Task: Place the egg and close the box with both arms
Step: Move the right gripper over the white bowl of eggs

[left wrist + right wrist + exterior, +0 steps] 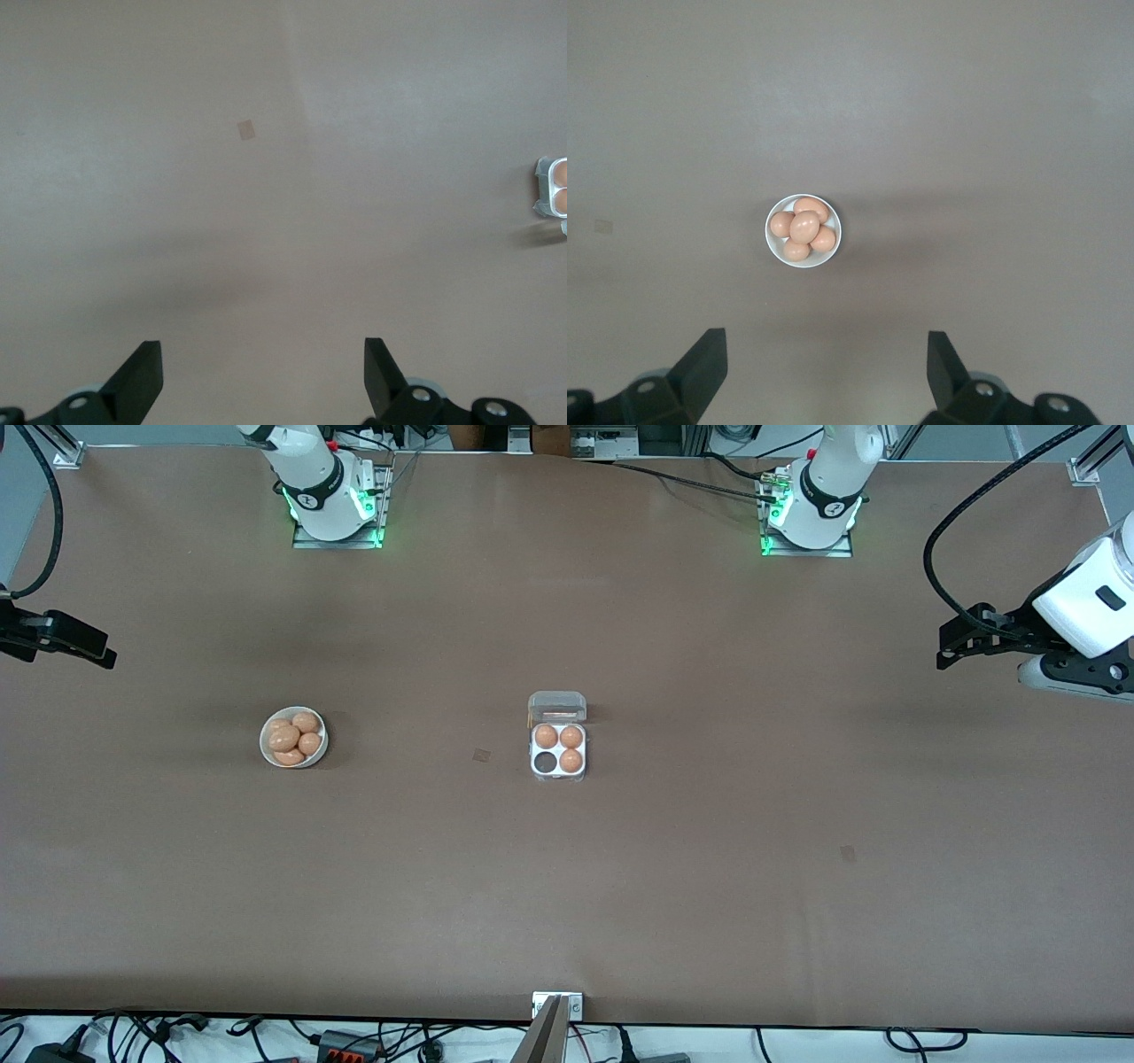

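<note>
Box (558, 755) sat mid-worktop, lid up, one cell nearest the front camera empty. Eggs (294, 739) were piled in the bowl (266, 746) toward the right arm's end. Right hand (822, 372) spread high above the bowl; left hand (263, 376) spread, waiting. Best: descend onto the topmost egg, pinch gently.

white bowl (265, 749), brown table (709, 824)

I can read no text, label, brand or number anywhere: not on my arms, the bench (567, 903), the box (558, 749) or the bowl (293, 737).
</note>
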{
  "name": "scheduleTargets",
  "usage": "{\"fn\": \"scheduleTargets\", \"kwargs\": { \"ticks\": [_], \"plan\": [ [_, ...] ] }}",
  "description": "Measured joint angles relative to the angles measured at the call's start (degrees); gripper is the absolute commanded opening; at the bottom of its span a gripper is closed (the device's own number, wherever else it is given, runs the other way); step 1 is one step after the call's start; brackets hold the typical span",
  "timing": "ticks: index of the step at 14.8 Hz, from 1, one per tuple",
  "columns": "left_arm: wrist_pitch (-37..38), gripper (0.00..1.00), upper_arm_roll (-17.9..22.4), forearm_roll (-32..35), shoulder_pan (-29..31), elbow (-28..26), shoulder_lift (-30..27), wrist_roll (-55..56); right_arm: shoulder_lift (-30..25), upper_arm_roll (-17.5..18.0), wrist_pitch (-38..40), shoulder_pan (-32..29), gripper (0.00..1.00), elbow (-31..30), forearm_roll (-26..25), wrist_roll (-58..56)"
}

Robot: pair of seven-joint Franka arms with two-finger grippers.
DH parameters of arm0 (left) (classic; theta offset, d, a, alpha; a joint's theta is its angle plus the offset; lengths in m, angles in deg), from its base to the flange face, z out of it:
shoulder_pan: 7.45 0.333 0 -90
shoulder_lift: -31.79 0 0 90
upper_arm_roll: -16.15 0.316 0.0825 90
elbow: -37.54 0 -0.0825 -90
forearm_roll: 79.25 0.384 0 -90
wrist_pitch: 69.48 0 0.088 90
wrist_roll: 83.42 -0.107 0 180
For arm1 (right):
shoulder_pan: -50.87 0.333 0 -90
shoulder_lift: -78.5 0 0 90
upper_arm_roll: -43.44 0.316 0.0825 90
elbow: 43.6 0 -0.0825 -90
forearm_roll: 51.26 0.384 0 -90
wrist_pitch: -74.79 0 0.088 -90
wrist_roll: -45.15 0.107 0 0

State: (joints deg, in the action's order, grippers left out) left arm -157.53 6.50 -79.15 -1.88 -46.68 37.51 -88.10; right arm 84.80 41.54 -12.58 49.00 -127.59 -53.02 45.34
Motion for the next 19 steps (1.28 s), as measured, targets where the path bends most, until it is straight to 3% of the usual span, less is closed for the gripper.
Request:
{"fn": "scheduleTargets", "kwargs": {
  "ticks": [10,19],
  "plan": [
    [0.00,1.00,0.00,0.00,0.00,0.00,0.00,0.00,1.86,0.00,2.05,0.00,1.00,-0.15,0.02,0.00],
    [0.00,1.00,0.00,0.00,0.00,0.00,0.00,0.00,14.84,0.00,7.08,0.02,1.00,-0.73,0.08,0.07]
  ]
}}
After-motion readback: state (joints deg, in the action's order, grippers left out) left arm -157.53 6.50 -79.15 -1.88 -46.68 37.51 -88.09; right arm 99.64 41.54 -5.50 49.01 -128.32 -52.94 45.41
